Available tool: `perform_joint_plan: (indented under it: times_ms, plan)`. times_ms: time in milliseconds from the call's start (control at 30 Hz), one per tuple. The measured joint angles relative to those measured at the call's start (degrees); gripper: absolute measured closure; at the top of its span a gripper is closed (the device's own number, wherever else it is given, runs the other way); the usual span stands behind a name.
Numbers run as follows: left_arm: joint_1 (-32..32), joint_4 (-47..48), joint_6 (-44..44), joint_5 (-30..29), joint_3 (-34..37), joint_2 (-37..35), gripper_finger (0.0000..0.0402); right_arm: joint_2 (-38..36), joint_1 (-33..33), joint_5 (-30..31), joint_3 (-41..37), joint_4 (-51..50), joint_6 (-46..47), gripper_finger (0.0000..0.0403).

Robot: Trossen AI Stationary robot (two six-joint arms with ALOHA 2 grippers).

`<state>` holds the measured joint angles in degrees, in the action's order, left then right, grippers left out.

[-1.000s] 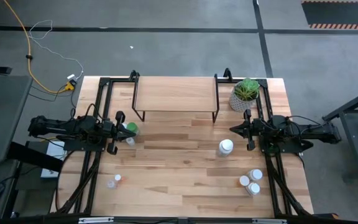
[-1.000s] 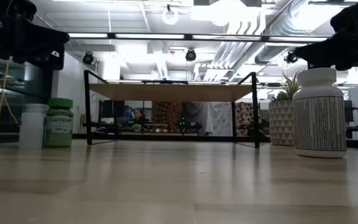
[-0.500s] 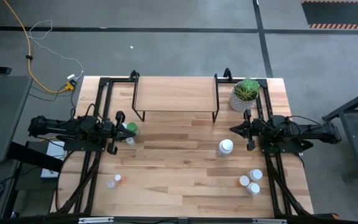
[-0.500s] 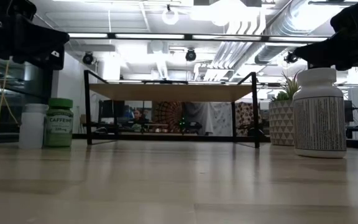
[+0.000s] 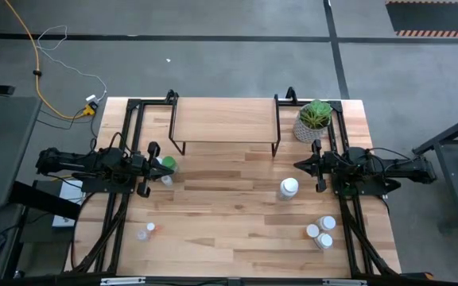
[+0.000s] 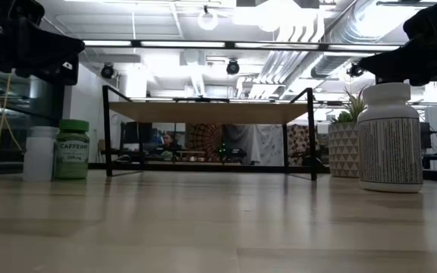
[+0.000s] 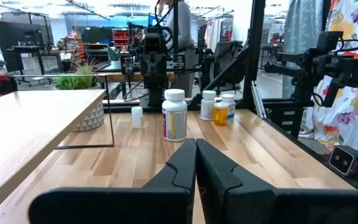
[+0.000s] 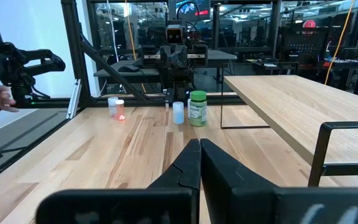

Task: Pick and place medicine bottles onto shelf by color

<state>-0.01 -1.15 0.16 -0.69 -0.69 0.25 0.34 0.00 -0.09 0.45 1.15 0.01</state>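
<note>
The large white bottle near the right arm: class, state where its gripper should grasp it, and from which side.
Likely the large white bottle by its straight body below the cap, approached level from the right gripper side. It stands upright and alone, with bare table around it.

Bright, even overhead light; ceiling lamps [image 6: 207, 19] glare — near tabletop [image 6: 218, 235] blurred, shadows faint.

Open-plan robotics lab: exposed ceiling ducts [image 6: 309, 53], grey concrete floor [image 5: 213, 56], further arm rigs [image 7: 328, 62] beyond the table.
</note>
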Motion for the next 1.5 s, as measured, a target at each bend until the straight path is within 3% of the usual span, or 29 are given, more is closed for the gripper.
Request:
perform_joint_plan:
  times_ms: [567, 767, 933, 1267, 1500]
  plan:
    - [0.0, 0.0, 0.0, 0.0, 0.0, 0.0, 0.0401, 0.0, 0.0, 0.0, 0.0, 0.0, 0.0, 0.0402]
    - [0.0, -4.8, 0.0, -3.5, 0.0, 0.0, 0.0393, 0.0, 0.0, 0.0, 0.0, 0.0, 0.0, 0.0402]
    - [0.0, -11.5, -2.0, -4.7, 0.0, 0.2, 0.0339, 0.0, 0.0, 0.0, 0.0, 0.0, 0.0, 0.0402]
    - [0.0, -11.7, -5.5, -3.5, -8.8, 9.1, 0.0160, 0.0, 0.0, 0.0, 0.0, 0.0, 0.0, 0.0402]
    - [0.0, -11.6, -4.1, 2.0, -17.9, 19.1, 0.0126, 0.0, 0.0, 0.0, 0.0, 0.0, 0.0, 0.0402]
